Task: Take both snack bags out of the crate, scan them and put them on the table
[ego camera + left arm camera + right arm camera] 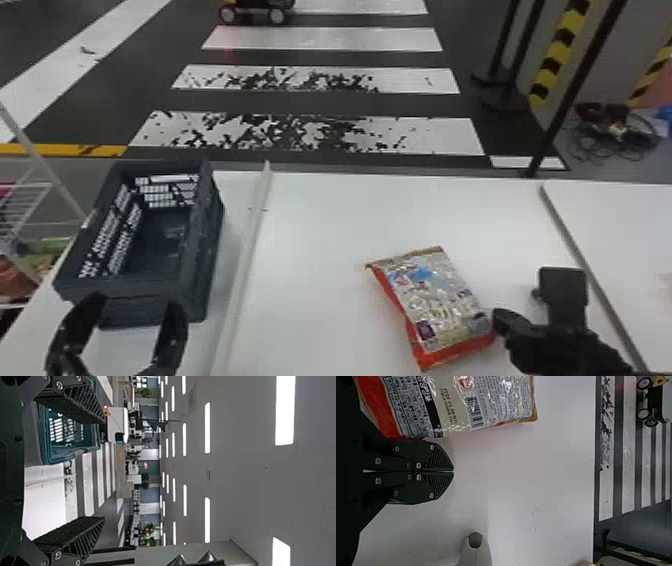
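A white bench [320,225] spans the foreground, with a striped crossing [310,132] on the floor beyond. The snack bag [435,305] lies flat on the bench, just left of the right end effector [502,320], which is clenched with nothing between its fingers. The left end effector [134,301] is released, with the crate [200,250] just beyond it.

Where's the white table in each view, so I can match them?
Head view: flat white table, across the lower half.
Left wrist view: between the fingers of the black left end effector, beside the blue-grey plastic crate.
Right wrist view: behind the black right end effector and orange-and-silver plastic snack bag.
Shared landmark: white-striped black floor past its edge.
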You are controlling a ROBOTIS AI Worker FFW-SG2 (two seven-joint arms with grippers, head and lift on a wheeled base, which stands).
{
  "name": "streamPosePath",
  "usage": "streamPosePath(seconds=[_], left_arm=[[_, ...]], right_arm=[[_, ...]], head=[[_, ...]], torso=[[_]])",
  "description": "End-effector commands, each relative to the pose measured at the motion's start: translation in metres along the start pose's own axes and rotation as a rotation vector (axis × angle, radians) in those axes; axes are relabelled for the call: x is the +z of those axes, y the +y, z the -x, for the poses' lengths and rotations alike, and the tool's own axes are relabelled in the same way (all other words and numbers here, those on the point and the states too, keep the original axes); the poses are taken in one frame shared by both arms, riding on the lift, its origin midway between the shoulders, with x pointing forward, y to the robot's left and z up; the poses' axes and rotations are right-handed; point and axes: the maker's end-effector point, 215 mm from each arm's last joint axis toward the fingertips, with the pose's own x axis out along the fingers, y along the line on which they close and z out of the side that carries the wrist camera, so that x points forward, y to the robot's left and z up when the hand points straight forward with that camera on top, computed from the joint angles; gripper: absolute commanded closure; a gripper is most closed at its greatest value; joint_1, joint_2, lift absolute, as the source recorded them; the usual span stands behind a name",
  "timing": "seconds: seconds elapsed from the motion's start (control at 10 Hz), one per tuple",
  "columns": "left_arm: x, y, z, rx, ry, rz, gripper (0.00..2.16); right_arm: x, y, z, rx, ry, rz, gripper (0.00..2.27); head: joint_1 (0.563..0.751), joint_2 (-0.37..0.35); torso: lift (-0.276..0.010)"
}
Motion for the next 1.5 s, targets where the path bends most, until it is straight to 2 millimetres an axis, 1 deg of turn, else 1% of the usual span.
streamPosePath(seconds=[0.0, 0.1, 0.3, 0.7, 0.8, 1.0, 1.2, 1.4], left_arm=[[-0.001, 0.000, 0.000, 0.000, 0.002, 0.000, 0.14], [-0.002, 0.001, 0.001, 0.003, 0.005, 0.002, 0.14], [-0.003, 0.001, 0.002, 0.003, 0.005, 0.001, 0.14], [-0.003, 0.002, 0.000, 0.006, 0.003, 0.001, 0.14], [-0.005, 0.002, 0.001, 0.006, 0.008, 0.001, 0.14], [-0.005, 0.002, 0.000, 0.007, 0.006, 0.002, 0.14], [-0.005, 0.003, 0.001, 0.008, 0.006, 0.003, 0.14], [-0.005, 0.003, 0.001, 0.008, 0.009, 0.004, 0.14]], right_arm=[[-0.006, 0.007, 0.007, 0.017, 0.011, -0.007, 2.26], [-0.008, 0.012, 0.010, 0.023, 0.008, -0.010, 2.26], [-0.016, 0.020, 0.019, 0.034, 0.017, -0.015, 2.26], [-0.026, 0.025, 0.033, 0.040, 0.038, -0.012, 2.26], [-0.028, 0.029, 0.036, 0.047, 0.046, -0.010, 2.26], [-0.028, 0.038, 0.039, 0.072, 0.046, -0.018, 2.26], [-0.032, 0.041, 0.042, 0.082, 0.060, -0.020, 2.26], [-0.039, 0.045, 0.044, 0.102, 0.084, -0.026, 2.26]], head=[[0.695, 0.048], [0.695, 0.055], [0.695, 0.069], [0.695, 0.091], [0.695, 0.092], [0.695, 0.103], [0.695, 0.115], [0.695, 0.124]], torso=[[-0.094], [-0.094], [-0.094], [-0.094], [-0.094], [-0.094], [-0.094], [-0.094]])
